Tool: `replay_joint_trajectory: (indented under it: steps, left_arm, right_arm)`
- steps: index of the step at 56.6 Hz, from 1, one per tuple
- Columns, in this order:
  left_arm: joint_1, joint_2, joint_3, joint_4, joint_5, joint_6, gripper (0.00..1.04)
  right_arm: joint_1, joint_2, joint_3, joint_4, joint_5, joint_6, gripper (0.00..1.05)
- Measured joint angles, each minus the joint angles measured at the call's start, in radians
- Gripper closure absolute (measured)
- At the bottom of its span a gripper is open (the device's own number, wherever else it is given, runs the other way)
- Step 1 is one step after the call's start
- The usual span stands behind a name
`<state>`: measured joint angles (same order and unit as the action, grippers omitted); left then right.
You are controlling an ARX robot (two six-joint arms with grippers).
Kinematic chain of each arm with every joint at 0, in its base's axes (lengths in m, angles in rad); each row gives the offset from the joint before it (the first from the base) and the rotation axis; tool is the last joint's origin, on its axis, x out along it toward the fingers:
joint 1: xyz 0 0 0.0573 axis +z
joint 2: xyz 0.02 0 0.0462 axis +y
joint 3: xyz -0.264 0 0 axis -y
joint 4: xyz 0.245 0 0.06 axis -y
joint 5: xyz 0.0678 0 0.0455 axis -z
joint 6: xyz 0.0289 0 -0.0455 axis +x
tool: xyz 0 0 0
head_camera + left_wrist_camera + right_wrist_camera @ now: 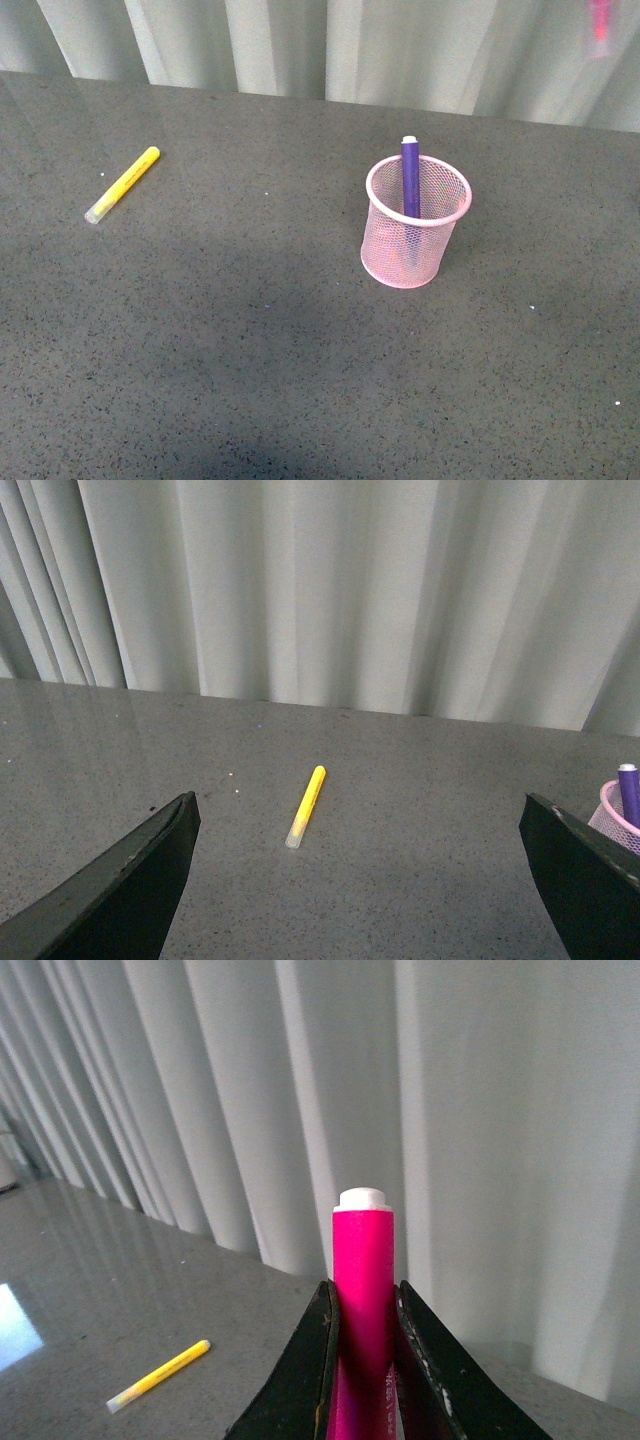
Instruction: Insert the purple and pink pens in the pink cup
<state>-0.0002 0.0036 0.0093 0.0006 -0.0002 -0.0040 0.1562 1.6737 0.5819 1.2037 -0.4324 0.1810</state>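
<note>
A dark grey speckled tabletop (pixel 250 350) spreads beneath and ahead of the left gripper (pixel 360 805). Pale grey pleated curtains (pixel 300 45) hang beyond the gripper, along the tabletop's far edge. Soft light sheens the surface.

Right hand (pixel 362 1288) grips pen (pixel 362 1235); left hand (pixel 358 802) spread

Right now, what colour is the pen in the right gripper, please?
The pen is bright magenta-pink with a white end, clearest in the right wrist view.

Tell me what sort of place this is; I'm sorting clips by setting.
Likely a staged test bench: dark speckled tabletop, pale pleated curtain behind, with a pink cup, purple pen and yellow marker on it.
</note>
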Motion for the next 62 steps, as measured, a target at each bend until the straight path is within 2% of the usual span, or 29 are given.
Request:
replay_joint_trajectory:
  steps: [6,16,48,62]
  left_arm:
    - [0.0,0.0,0.0,0.0,0.0,0.0,0.07]
    - [0.0,0.0,0.0,0.0,0.0,0.0,0.07]
    - [0.0,0.0,0.0,0.0,0.0,0.0,0.07]
    - [0.0,0.0,0.0,0.0,0.0,0.0,0.07]
  right_arm:
    - [0.017,0.138,0.001,0.106,-0.015,0.01,0.94]
    - [0.029,0.281,0.029,0.182,-0.024,0.034,0.94]
    - [0.037,0.373,0.035,0.187,-0.025,0.029,0.94]
    - [0.058,0.43,0.103,0.187,-0.033,0.03,0.94]
